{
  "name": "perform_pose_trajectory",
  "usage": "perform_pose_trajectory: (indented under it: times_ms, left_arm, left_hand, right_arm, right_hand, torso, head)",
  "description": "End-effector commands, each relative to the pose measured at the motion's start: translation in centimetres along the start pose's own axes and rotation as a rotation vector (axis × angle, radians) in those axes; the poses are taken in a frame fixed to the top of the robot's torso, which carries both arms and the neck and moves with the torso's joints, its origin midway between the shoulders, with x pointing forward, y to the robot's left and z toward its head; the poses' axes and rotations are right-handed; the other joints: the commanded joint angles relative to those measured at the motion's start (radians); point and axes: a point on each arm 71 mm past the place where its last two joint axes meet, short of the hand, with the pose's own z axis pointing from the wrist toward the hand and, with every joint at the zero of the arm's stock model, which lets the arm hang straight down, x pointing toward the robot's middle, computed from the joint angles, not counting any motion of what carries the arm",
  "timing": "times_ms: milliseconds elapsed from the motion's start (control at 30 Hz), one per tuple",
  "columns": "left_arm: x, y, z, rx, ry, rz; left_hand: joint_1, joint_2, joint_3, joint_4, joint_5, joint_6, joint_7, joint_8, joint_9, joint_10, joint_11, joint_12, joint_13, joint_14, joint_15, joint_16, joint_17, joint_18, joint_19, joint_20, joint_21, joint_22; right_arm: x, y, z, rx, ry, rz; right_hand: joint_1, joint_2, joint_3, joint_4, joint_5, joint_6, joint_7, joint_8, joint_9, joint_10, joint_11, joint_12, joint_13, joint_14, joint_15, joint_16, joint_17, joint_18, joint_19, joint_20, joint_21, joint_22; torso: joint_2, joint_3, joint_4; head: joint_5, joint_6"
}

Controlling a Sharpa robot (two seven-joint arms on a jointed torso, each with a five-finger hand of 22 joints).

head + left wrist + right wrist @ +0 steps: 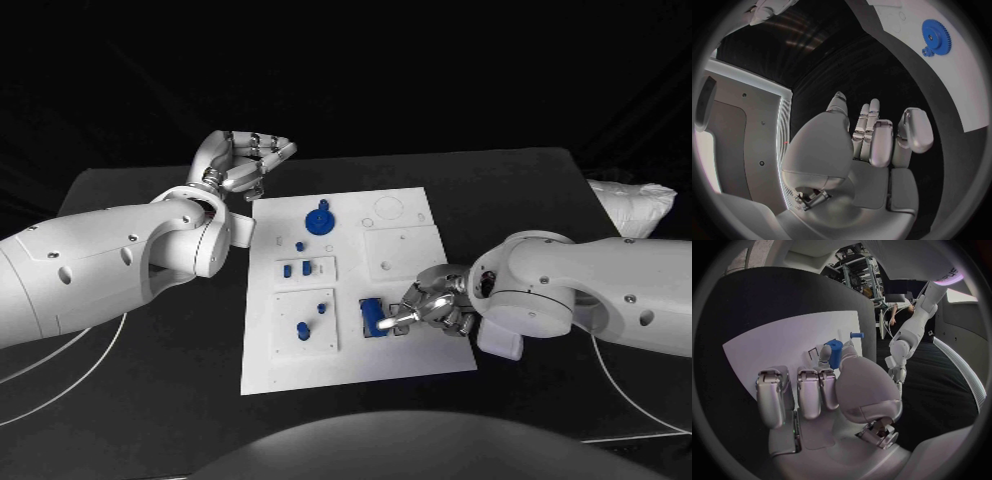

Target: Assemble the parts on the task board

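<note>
The white task board (pixel 411 250) lies mid-table. A blue gear (pixel 319 218) (pixel 937 37) sits on its far part, with several small blue parts (pixel 297 268) in the left panels. At the board's near right, my right hand (pixel 433 308) (pixel 839 390) pinches a blue part (pixel 372 314) (pixel 835 353) between thumb and a finger, low over the board. A small blue peg (pixel 857 335) stands in the panel to its left. Off the board's far left corner my left hand (pixel 248 160) (pixel 873 140) hovers above the black table, fingers loosely bent and holding nothing.
A crumpled white bag (pixel 635 205) lies at the table's far right. Thin white cables (pixel 58 370) run over the table at the near left and near right. Bare black table surrounds the board.
</note>
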Motion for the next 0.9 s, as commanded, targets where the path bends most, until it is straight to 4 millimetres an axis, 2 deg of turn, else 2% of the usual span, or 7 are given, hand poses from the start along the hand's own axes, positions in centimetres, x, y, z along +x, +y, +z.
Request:
perform_pose_trajectory:
  times_ms: [33,500,900]
  left_arm:
    - [0.2,-0.1,0.0,0.009,0.017,-0.005]
    - [0.3,-0.1,0.0,0.009,0.018,-0.005]
    - [0.2,-0.1,0.0,0.009,0.019,-0.005]
  left_hand:
    - [0.0,0.013,-0.005,0.001,0.005,-0.005,0.001,-0.005,-0.001,-0.001,0.003,-0.007,-0.001,-0.005,0.001,-0.003,-0.001,0.011,0.0,-0.003,-0.005,0.145]
    - [0.0,0.013,-0.005,0.001,0.005,-0.005,0.001,-0.005,-0.001,-0.001,0.003,-0.007,-0.001,-0.005,0.001,-0.003,-0.001,0.011,0.0,-0.003,-0.005,0.145]
    - [0.001,0.014,-0.006,0.001,0.006,-0.005,0.001,-0.005,-0.001,-0.002,0.003,-0.007,-0.001,-0.005,0.001,-0.003,-0.001,0.011,0.0,-0.003,-0.006,0.145]
  right_arm:
    - [0.2,0.0,0.2,0.008,0.022,-0.012]
    - [0.3,0.3,1.1,0.014,0.001,-0.021]
    - [0.1,0.6,1.5,0.012,-0.023,-0.042]
  right_hand:
    - [-0.001,0.011,-0.001,0.0,-0.003,0.001,-0.005,0.005,0.002,0.105,-0.004,0.003,0.263,0.104,-0.007,0.004,0.263,-0.011,0.097,-0.007,0.0,0.258]
    - [0.034,0.042,0.011,-0.017,-0.003,0.012,-0.013,0.007,0.026,0.105,-0.012,0.003,0.263,0.104,-0.012,0.004,0.263,-0.012,0.1,-0.012,0.005,0.26]
    - [0.094,0.072,0.041,-0.054,-0.001,0.018,-0.021,-0.005,0.041,0.105,-0.018,0.003,0.263,0.104,-0.017,0.004,0.263,-0.013,0.102,-0.017,0.008,0.261]
  torso:
    - [-0.001,-0.0004,0.0]
    - [-0.001,-0.0002,-0.0001]
    - [0.0,-0.0003,-0.0004]
  head:
    - [0.0,0.0]
    - [-0.002,0.0]
    - [-0.001,0.0]
